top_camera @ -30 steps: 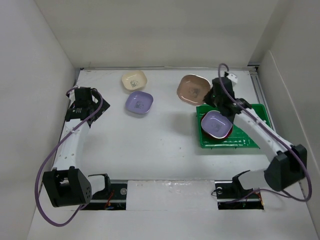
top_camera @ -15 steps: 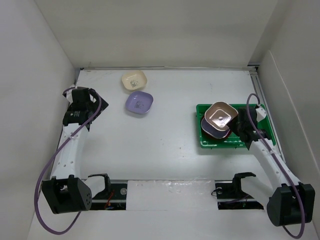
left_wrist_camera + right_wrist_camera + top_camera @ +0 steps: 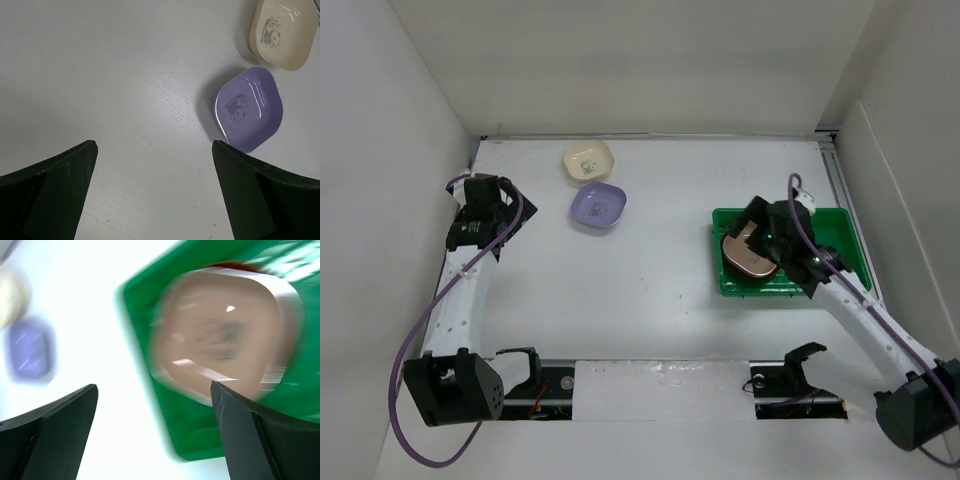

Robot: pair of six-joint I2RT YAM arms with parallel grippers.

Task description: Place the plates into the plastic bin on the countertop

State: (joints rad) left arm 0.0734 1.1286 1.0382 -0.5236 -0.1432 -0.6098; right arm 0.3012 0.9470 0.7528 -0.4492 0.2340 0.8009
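In the green plastic bin [image 3: 750, 288], on the right side of the white countertop [image 3: 640, 290], we see the tan-pink plate [image 3: 747, 260] lying face up on top of a stack. A red plate [image 3: 227, 264] shows only as a thin rim beneath its far edge. The stack sits in the left part of the bin, and bare green floor shows to its right.

The right gripper [image 3: 154, 389] hangs over the stack. Its wrist view is smeared by blur, yet we can make out the two dark fingers [image 3: 55, 435] spread wide with nothing between them. The tan-pink plate lies below and beyond them, and we see no contact with it.

At the left edge of the countertop the left gripper [image 3: 152, 147] hovers above bare white surface, its fingers also wide apart and holding nothing.

Two plates lie outside the bin, toward the back and well apart from it: the lavender plate [image 3: 598, 206] and, just behind it, the cream plate [image 3: 588, 160]. Both are face up, each with a small panda print [image 3: 236, 107] in its well. Their rims come so close that we cannot tell whether they touch.
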